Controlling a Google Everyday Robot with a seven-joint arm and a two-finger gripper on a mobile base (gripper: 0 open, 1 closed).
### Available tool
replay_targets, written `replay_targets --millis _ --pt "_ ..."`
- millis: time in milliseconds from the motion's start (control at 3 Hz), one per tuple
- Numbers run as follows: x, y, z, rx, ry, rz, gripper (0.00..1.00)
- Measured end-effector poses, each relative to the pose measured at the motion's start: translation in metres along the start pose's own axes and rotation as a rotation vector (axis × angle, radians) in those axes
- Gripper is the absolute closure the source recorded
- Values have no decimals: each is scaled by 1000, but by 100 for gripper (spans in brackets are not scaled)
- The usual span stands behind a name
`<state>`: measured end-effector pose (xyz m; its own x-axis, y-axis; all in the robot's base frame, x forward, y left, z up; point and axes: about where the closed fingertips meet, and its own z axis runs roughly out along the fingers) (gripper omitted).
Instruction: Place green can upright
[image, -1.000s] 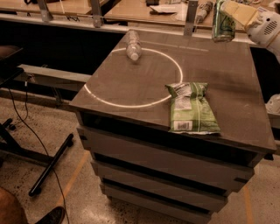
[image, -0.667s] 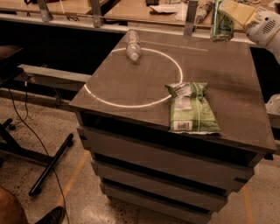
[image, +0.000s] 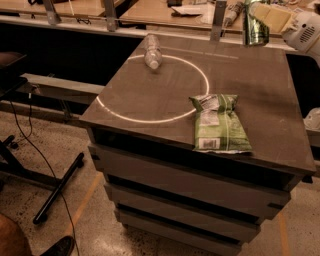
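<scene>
Gripper (image: 264, 19) top rt, clamped on green can (image: 255, 31)

One camera only, so there's no second view and nothing shared. It sits high and in front of the table (image: 150, 95), looking down at a slant toward the far desks (image: 150, 12). Mid range: the whole table top fits in frame, plus its stacked front and a strip of floor (image: 50, 165) on the left. The table sits slightly turned to the lens, so its top reads as a skewed quad. My arm (image: 305, 30) comes in at the top right corner, mostly cropped. My fingers (image: 274, 17) sit up there near the frame edge, above the far right side of the table, clamped on the green can (image: 256, 27).
</scene>
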<state>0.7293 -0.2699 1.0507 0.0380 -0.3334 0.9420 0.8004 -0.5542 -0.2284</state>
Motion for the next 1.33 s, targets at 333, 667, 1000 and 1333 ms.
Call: replay_targets --millis 333,667,1000,1333 --pt "0 0 1 1 1 6 100" --pt "-1 -1 0 10 0 -39 100" --pt "-6 -2 -7 38 -22 -214 100" --pt "-11 -6 -16 56 -76 -348 100"
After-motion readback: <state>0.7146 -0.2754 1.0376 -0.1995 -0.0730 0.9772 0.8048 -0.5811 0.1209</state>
